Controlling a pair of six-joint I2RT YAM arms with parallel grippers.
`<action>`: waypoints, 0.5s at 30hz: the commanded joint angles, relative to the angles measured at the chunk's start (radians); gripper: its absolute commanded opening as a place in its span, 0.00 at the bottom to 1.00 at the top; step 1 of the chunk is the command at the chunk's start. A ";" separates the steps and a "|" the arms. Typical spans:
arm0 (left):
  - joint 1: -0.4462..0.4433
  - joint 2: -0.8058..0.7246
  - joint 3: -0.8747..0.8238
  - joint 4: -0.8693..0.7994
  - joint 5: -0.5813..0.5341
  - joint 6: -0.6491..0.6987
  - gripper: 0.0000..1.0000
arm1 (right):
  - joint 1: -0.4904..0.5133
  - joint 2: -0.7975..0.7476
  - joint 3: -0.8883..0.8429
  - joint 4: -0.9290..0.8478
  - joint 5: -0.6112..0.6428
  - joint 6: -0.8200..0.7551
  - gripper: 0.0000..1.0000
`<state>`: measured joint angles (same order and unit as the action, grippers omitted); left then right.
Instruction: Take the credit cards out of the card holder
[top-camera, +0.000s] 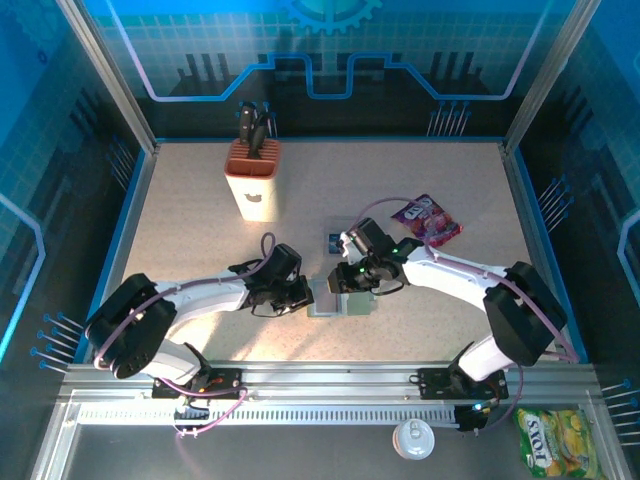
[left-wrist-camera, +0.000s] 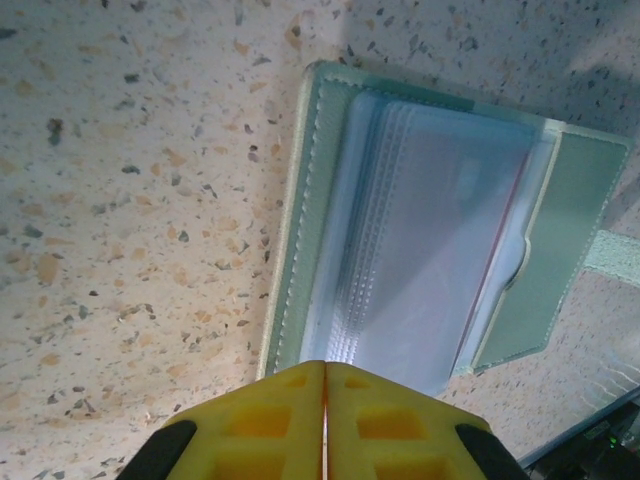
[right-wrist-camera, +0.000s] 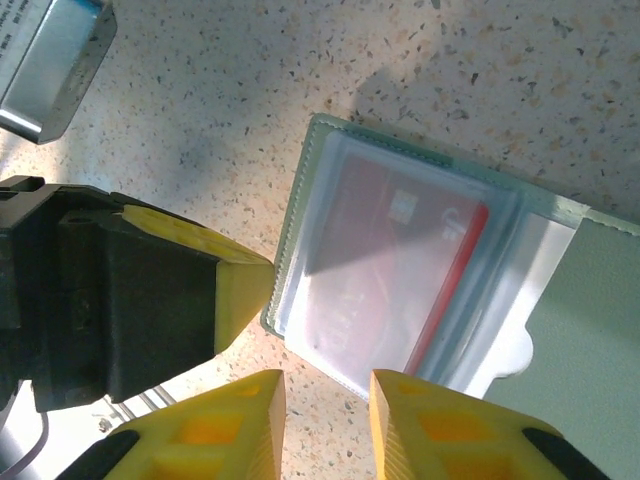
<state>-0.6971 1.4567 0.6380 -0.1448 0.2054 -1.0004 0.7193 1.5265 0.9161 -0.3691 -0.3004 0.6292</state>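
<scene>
**A:** Fingers first. The left gripper (left-wrist-camera: 323, 368) has its 2 yellow fingers (left-wrist-camera: 260, 425) pressed flat together, seam closed and nothing between them. The tips are right at the near edge of the card holder (left-wrist-camera: 420, 240).

**B:** From the right wrist view the left gripper shows side-on, its yellow pad just beside the holder's left edge. Whether it touches, I cannot tell.

**A:** On the right gripper (right-wrist-camera: 325, 385), the 2 fingers (right-wrist-camera: 420, 430) are spread a little with a narrow gap and nothing pinched. The tips hover over the holder's near corner.

**B:** The holder lies open and flat on the table (top-camera: 200, 230), mid-table between the 2 grippers, clear sleeves facing up. A credit card (right-wrist-camera: 390, 250), red with a pale patch, sits inside the top sleeve.

**A:** Moving outward, seen from above, the left arm (top-camera: 200, 295) swings out to an elbow at the far left. Its forearm then runs low and rightward to the holder.

**B:** The right arm (top-camera: 450, 270) mirrors it: elbow out to the right, forearm reaching left, wrist tipped down over the holder.

**A:** A small metal-sided box, blue and silver, lies on the table just beyond the holder. The knife block (top-camera: 252, 185) stands upright at the back left. A purple snack packet (top-camera: 427, 220) lies behind the right forearm.
</scene>
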 joint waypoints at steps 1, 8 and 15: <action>-0.008 0.019 -0.011 0.001 -0.014 -0.012 0.09 | 0.009 0.016 0.036 -0.022 -0.022 0.007 0.30; -0.008 0.034 -0.017 -0.003 -0.021 -0.009 0.09 | 0.008 0.036 0.043 -0.021 -0.026 0.008 0.32; -0.008 0.003 -0.023 0.003 -0.030 -0.010 0.09 | 0.009 0.053 0.051 -0.017 -0.035 0.009 0.32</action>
<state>-0.6971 1.4765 0.6353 -0.1432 0.1967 -1.0004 0.7193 1.5623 0.9390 -0.3740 -0.3164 0.6292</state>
